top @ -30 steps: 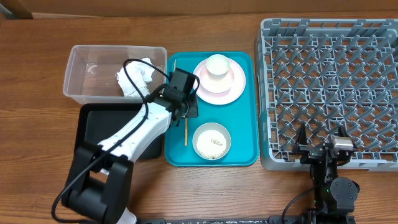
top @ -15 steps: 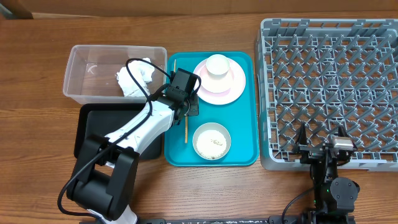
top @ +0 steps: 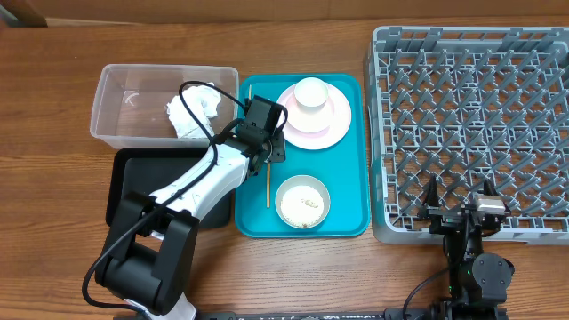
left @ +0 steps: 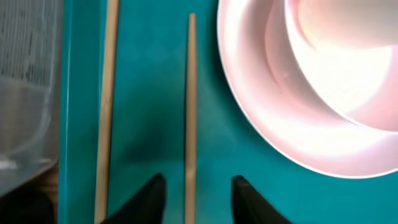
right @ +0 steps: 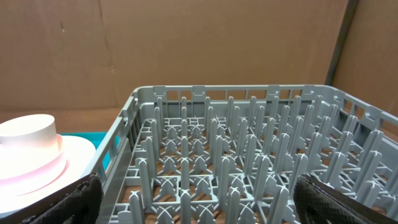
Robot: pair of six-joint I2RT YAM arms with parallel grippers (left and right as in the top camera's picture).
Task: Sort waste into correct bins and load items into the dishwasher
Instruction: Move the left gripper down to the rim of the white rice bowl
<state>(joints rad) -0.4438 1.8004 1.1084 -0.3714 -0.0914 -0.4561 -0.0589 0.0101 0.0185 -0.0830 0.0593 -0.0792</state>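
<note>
Two wooden chopsticks [left: 106, 106] lie parallel on the teal tray [left: 143, 93], beside one pink plate [left: 261, 118] carrying one white cup [top: 311, 92]. My left gripper [left: 194, 198] has jaws apart, straddling the stick nearer the plate, not pinching. One rice bowl [top: 302, 201]. One tissue [top: 191, 111] sits in the clear tub [top: 120, 84]. One black tray [top: 133, 182]. My right gripper [right: 196, 198] gapes wide at the one dish rack [right: 249, 162].
</note>
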